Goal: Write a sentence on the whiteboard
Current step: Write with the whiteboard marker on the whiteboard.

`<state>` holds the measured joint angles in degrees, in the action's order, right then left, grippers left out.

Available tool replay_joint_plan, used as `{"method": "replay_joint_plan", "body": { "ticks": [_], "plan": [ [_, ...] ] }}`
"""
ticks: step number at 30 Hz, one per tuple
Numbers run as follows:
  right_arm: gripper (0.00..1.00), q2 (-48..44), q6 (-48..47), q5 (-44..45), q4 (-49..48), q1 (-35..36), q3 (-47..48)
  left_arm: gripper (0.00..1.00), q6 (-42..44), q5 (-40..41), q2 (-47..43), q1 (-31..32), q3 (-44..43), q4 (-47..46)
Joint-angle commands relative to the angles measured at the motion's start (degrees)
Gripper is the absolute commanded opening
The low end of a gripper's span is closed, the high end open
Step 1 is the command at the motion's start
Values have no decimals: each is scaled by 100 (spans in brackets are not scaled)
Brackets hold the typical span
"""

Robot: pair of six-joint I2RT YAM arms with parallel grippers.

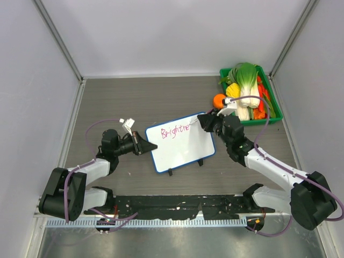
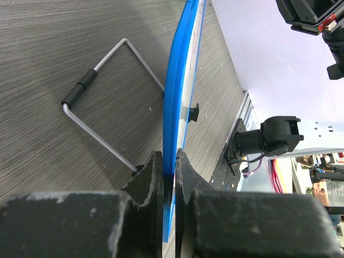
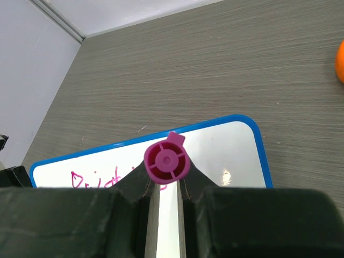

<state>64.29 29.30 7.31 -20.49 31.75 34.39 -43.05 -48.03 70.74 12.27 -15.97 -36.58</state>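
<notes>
Whiteboard point(image 1: 180, 142) stands propped near the middle of your bench point(image 1: 134, 102), between the two arms. At your left, the left end effector point(image 1: 148, 146) is pinched narrow on the board's blue left edge, both fingers point(image 2: 153, 174) pressed against the frame. A wire stand point(image 2: 102, 102) rests on the bench behind the board. Across the top of the board the pink sentence point(image 1: 174, 130) reads "Brightne". At the board's upper right corner the right end effector point(image 1: 207, 122) grips a magenta marker point(image 3: 166, 160); its tip is at the board just after the "e". Farther right sit an orange point(image 1: 219, 100) and a green bin point(image 1: 275, 110) of vegetables.
</notes>
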Motion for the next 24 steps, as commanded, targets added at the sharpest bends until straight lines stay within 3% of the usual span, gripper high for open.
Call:
{"method": "replay_joint_plan", "body": {
  "ticks": [1, 24],
  "plan": [
    [1, -57, 32, -37, -8, -11, -38, 0, 455, 505, 63, -14, 15, 388],
    [1, -321, -100, 227, 203, -11, -214, 0, 455, 496, 63, -6, 6, 397]
  ]
}}
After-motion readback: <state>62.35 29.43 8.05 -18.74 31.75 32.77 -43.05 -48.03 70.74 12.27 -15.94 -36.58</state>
